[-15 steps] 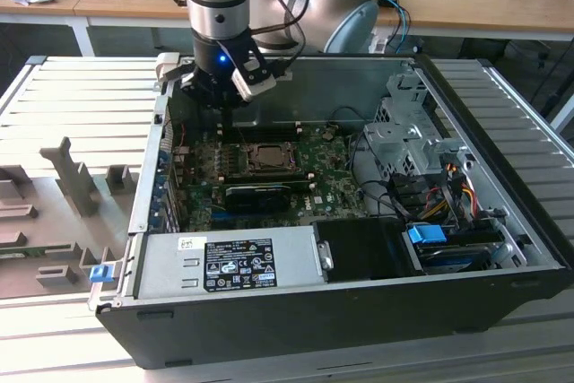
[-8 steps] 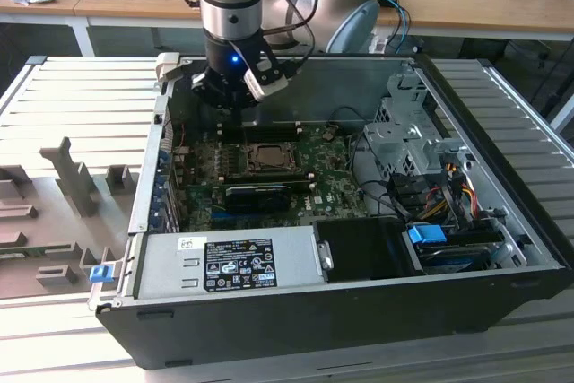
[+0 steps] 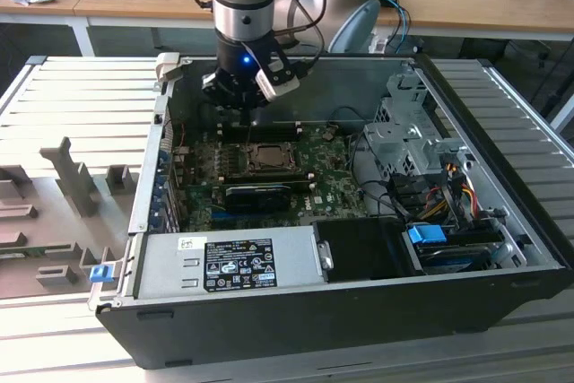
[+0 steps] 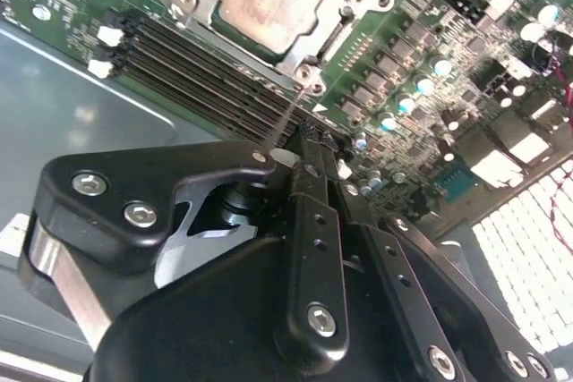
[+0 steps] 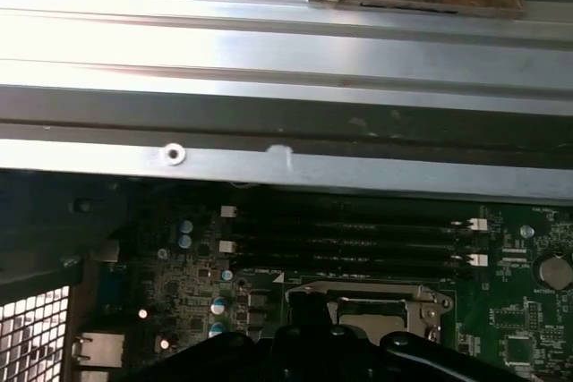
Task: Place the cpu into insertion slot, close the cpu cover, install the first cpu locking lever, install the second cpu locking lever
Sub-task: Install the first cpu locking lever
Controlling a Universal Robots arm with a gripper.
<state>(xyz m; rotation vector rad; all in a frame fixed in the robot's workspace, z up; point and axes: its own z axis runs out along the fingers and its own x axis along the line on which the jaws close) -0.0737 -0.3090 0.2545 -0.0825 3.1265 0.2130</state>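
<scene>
tool (image 4: 312, 145): matte black, rounded link plates over a bulky black housing
screws (image 4: 89, 184): silver socket heads, in pairs on the tool's links, more down its centre bar
strip (image 4: 54, 266): bare silver metal, at the tool's base
wrist section (image 3: 242, 20): silver-grey cylinder above the tool, black band at its lower end
lamp (image 3: 246, 61): small, blue, lit, just above the tool
box (image 3: 280, 83): pale grey-white block on the tool's side
cables (image 3: 311, 6): black, looping out beside the wrist
joint cap (image 3: 359, 24): pale blue, rounded, well off from the tool
</scene>
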